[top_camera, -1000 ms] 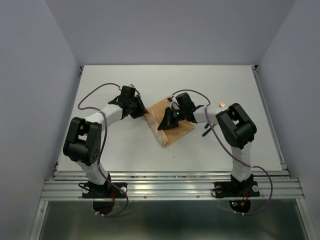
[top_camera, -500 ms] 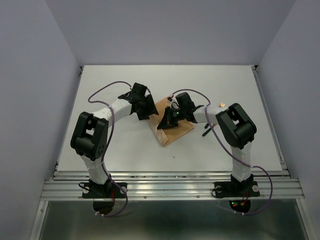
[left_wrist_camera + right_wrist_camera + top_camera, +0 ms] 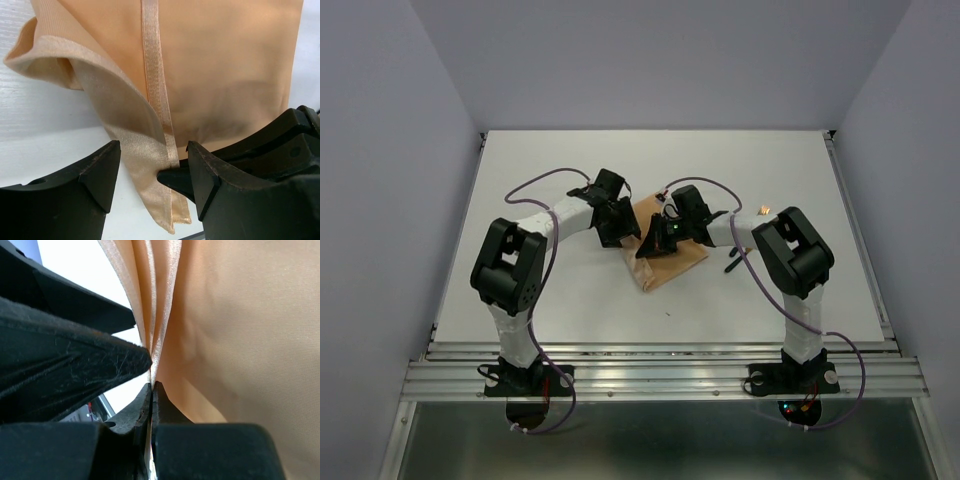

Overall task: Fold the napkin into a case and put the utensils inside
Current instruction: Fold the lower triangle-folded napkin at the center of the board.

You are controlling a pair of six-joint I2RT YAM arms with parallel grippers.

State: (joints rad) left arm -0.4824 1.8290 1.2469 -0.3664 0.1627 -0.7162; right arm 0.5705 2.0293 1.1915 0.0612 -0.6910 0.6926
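Observation:
The peach-orange napkin (image 3: 670, 262) lies broad and nearly square at the table's middle, its left edge lifted and folded over. My right gripper (image 3: 651, 246) is shut on the napkin's left edge layers, seen close in the right wrist view (image 3: 151, 385) against the cloth (image 3: 240, 340). My left gripper (image 3: 624, 228) is open at the same edge. In the left wrist view its jaws (image 3: 152, 170) stand either side of a lifted hemmed flap of the napkin (image 3: 215, 65). The utensils are mostly hidden by my right arm: a gold head (image 3: 766, 210) and a dark handle (image 3: 732, 266) show.
My right gripper's black finger (image 3: 260, 145) reaches in close beside my left jaws. My left gripper's body (image 3: 65, 355) fills the left of the right wrist view. Purple cables (image 3: 535, 185) loop over both arms. The white table's (image 3: 570, 300) side rails and walls bound the area.
My left arm has swung right, bringing its gripper up to the napkin's left edge beside my right gripper. My right gripper and the napkin have stayed in place.

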